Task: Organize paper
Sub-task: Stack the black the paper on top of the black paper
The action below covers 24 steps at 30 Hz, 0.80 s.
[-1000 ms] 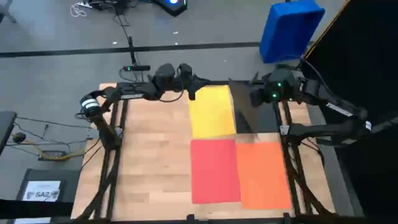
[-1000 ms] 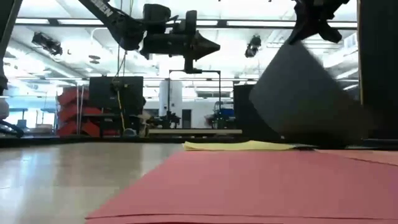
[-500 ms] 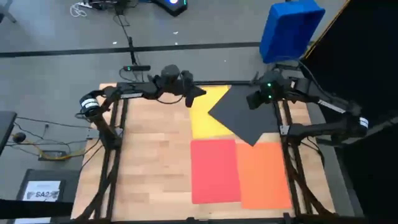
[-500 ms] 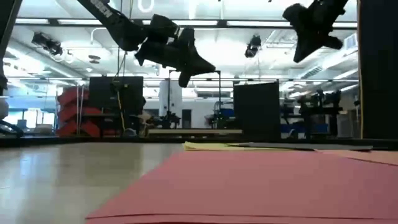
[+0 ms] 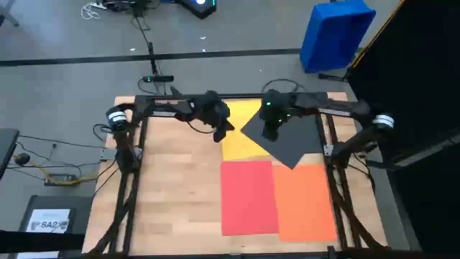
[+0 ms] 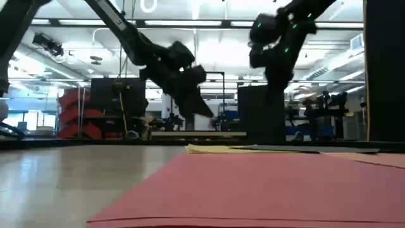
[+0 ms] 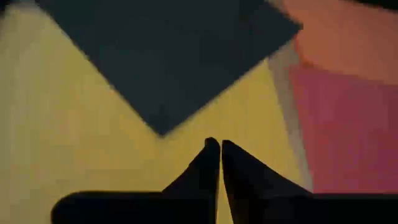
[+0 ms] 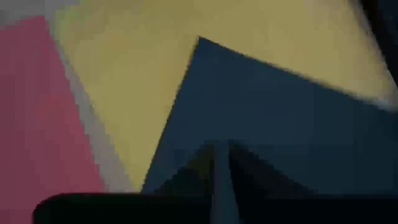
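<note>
Four sheets of paper lie flat on the wooden table. The yellow sheet (image 5: 238, 142) is at the far middle, the red sheet (image 5: 248, 196) nearer, and the orange sheet (image 5: 305, 203) to the red sheet's right. The black sheet (image 5: 289, 140) lies askew, its left corner on the yellow sheet (image 8: 130, 81). My left gripper (image 5: 225, 129) is shut and slants down above the yellow sheet's left part (image 7: 93, 130), clear of it in the low view (image 6: 205, 113). My right gripper (image 5: 272, 134) hangs over the black sheet (image 8: 280, 118).
A blue bin (image 5: 334, 32) stands on the floor beyond the table's far right corner. Bare wood (image 5: 176, 187) fills the table's left half. A dark wall stands along the right side.
The black sheet hung upright from my right gripper, then came free and fell flat, askew over the yellow sheet. My right gripper has since swung down and toward the table's left, over the black sheet. My left gripper has tipped downward and sunk toward the yellow sheet.
</note>
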Each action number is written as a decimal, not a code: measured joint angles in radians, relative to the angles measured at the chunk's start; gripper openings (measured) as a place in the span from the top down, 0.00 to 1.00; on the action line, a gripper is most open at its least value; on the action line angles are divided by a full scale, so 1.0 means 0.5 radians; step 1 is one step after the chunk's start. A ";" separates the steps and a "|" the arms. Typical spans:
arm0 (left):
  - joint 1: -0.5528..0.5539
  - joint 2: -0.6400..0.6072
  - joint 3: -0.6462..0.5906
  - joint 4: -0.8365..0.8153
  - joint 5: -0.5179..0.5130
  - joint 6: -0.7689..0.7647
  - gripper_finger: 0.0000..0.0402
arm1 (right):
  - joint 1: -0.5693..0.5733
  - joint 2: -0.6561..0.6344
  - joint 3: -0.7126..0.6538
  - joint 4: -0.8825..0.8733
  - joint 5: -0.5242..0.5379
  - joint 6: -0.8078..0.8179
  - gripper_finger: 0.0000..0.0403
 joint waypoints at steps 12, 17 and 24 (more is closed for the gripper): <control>-0.002 0.050 0.027 -0.274 -0.284 0.241 1.00 | 0.036 0.388 0.001 0.215 0.116 -0.533 0.69; -0.023 0.123 0.169 -0.487 -0.277 0.279 1.00 | 0.073 0.535 0.017 0.196 0.066 -0.524 0.69; -0.097 0.337 0.385 -0.702 -0.262 0.381 1.00 | 0.110 0.528 0.119 0.190 0.056 -0.505 0.71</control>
